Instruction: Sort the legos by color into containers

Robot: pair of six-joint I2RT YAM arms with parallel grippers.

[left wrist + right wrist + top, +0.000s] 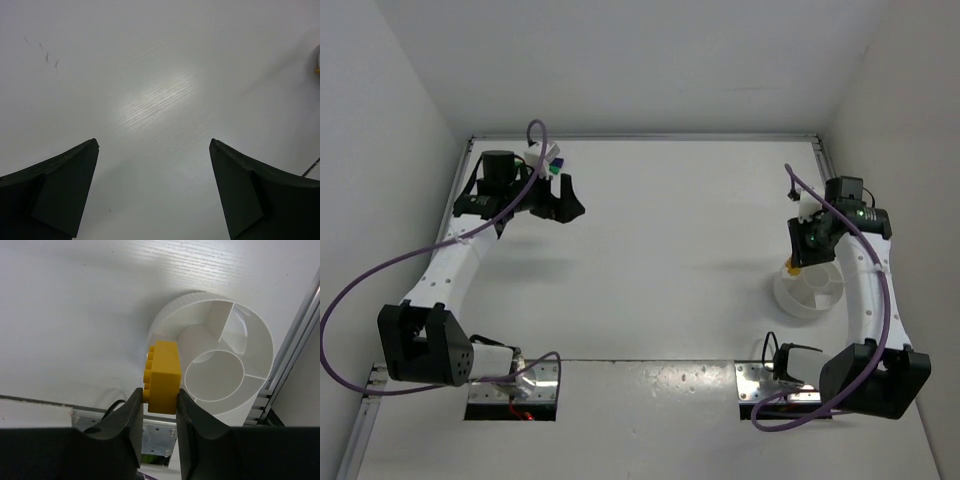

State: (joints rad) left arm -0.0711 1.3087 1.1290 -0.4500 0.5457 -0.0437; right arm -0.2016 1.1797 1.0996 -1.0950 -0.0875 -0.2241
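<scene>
- While the right gripper (159, 401) hangs at the edge of the dish (265, 335), its jaws pinch a yellow brick (162, 376) by its studded top and its underside, with the studs turned toward 9 o'clock in the right wrist view.
- Location of the dish: about 4 o'clock on the table (670, 250) in the top view, close beside the right arm.
- Location of the held piece: over the dish's rim at its 9 o'clock side in the wrist view. It is clamped and not released. Whether it touches the rim cannot be told.
- Dish contents: the round centre well and the outer sections that show are bare white. The part behind the brick and the fingers is hidden.
- Left gripper (153, 144): jaws spread wide with nothing between them and only bare tabletop below. In the top view it sits toward 10 o'clock, well apart from the dish.
- Small blue and green specks (556, 165) show by the left arm's wrist, near 11 o'clock. They are too small to say whether they are bricks or fittings on the arm.
- Assessment of progress: early stage. No piece is seen lying in any compartment, and the yellow one appears to be the first delivery, short of its drop.
- Outstanding, by judgement: choose a section and release the yellow brick, then find, fetch and separate every other colour. None of these is clearly located in the views.
</scene>
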